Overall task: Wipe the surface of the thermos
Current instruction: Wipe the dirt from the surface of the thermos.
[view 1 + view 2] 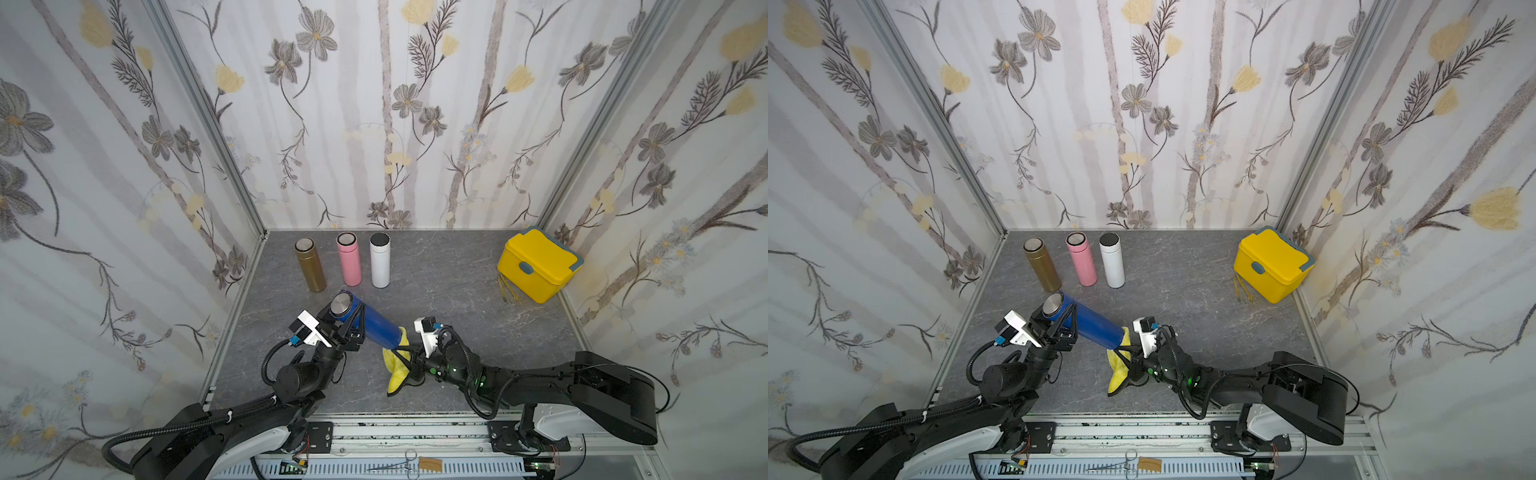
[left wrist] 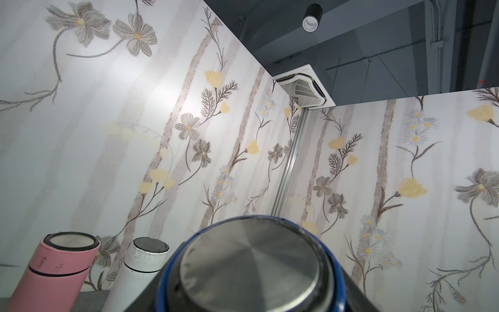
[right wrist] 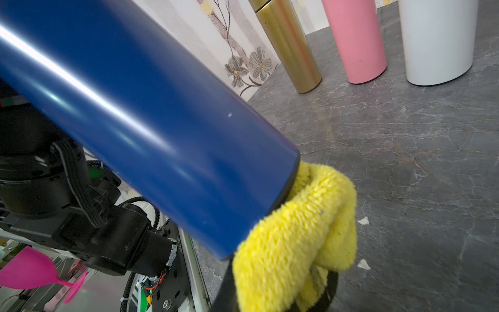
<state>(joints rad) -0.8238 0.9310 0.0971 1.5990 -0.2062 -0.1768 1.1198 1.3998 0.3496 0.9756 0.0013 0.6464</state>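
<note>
Yellow cloth [image 3: 294, 243] sits pinched in the right gripper [image 1: 409, 361], pressed against the bottom end of the blue thermos [image 1: 374, 322]. Left gripper [image 1: 353, 320] is clamped around that thermos near its cap, holding it tilted above the table [image 1: 457, 299].

Grey marbled tabletop [image 1: 449, 291] bears three flasks [image 1: 350, 258] (upright), yellow box [image 1: 538, 266].

The yellow cloth [image 3: 294, 237] hides the right claw's fingertips; the blue thermos [image 3: 140, 116] runs off the right wrist view's edge, its cap unseen there.
</note>
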